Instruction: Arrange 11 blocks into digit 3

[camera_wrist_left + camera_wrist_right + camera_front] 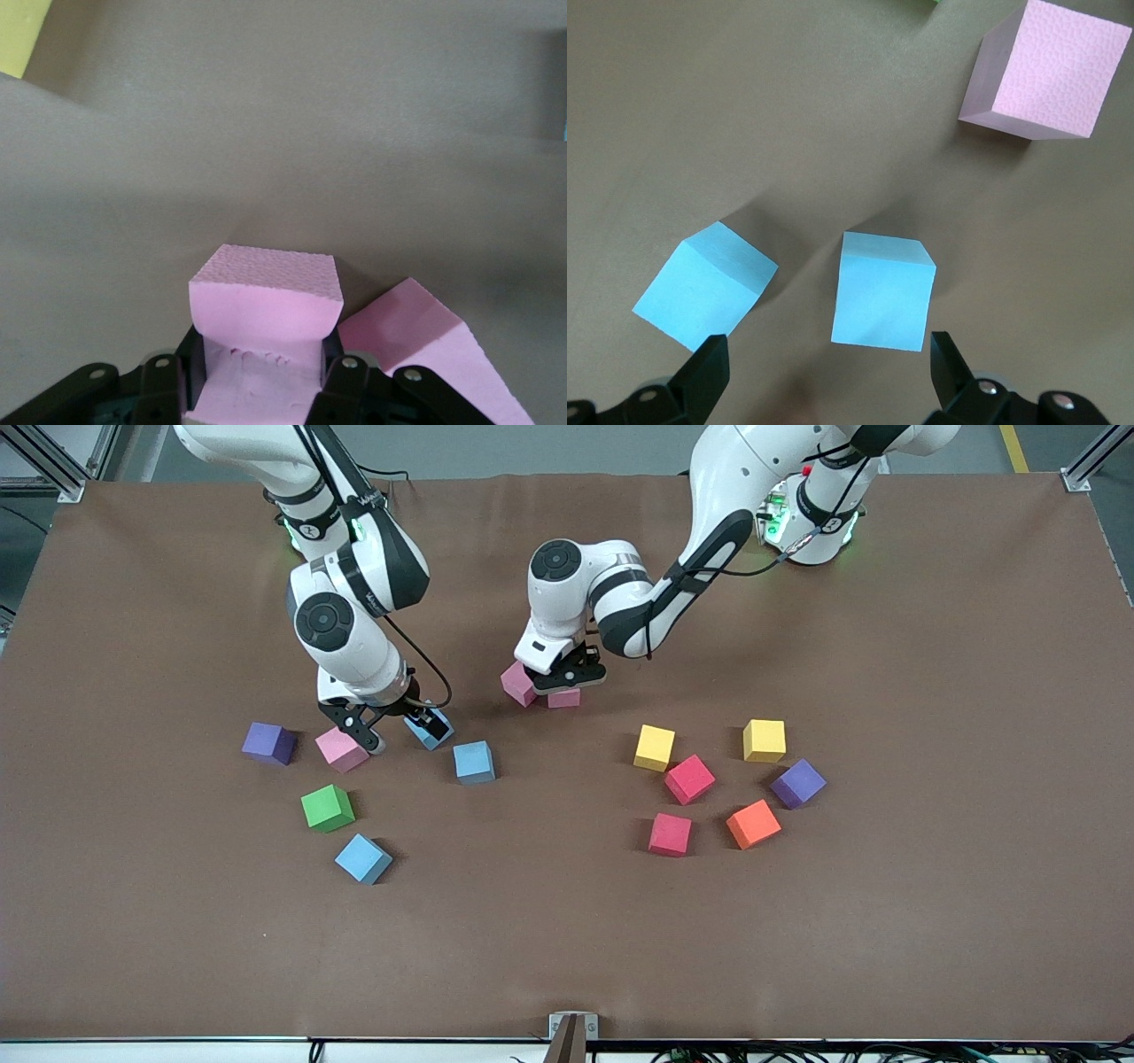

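The brown surface [567,921] fills the frame, loose blocks scattered across its middle. Just above centre, our left hand [567,677] squeezes a pink block [564,698] beside another pink [517,683]; releasing carelessly could knock it askew. At centre left, our right hand [394,731] gapes near a blue block [430,728] and may nudge it.

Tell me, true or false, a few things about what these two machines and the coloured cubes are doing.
1. The left tool is clamped on a pink block. True.
2. The right tool grips a green block. False: it is open over a light blue block; the green block lies untouched.
3. Another pink block sits beside the held one. True.
4. The orange block is stacked on a red one. False: it rests on the table.
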Tool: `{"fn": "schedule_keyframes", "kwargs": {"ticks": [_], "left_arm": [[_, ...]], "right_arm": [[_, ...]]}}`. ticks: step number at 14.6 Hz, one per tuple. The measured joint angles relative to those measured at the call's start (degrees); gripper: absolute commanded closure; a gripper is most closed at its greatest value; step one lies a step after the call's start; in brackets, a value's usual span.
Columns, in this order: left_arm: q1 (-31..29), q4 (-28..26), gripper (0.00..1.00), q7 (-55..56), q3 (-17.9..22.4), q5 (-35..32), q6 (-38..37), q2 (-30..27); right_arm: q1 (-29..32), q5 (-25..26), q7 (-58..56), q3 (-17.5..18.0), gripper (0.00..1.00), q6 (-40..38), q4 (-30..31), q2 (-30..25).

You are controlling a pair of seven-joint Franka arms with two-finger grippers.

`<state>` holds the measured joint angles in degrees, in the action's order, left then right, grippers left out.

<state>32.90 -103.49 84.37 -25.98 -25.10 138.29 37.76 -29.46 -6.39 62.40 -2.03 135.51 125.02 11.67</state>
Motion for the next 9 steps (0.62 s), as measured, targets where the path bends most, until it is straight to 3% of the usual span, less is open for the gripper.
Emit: {"fn": "schedule_keyframes", "kwargs": {"ticks": [9], "left_arm": [[1.2, 3.9, 0.7, -2.5, 0.0, 0.0, -4.4, 1.9]], "right_arm": [[-0.2, -0.3, 0.0, 0.2, 0.0, 0.0, 0.3, 0.2]]}}
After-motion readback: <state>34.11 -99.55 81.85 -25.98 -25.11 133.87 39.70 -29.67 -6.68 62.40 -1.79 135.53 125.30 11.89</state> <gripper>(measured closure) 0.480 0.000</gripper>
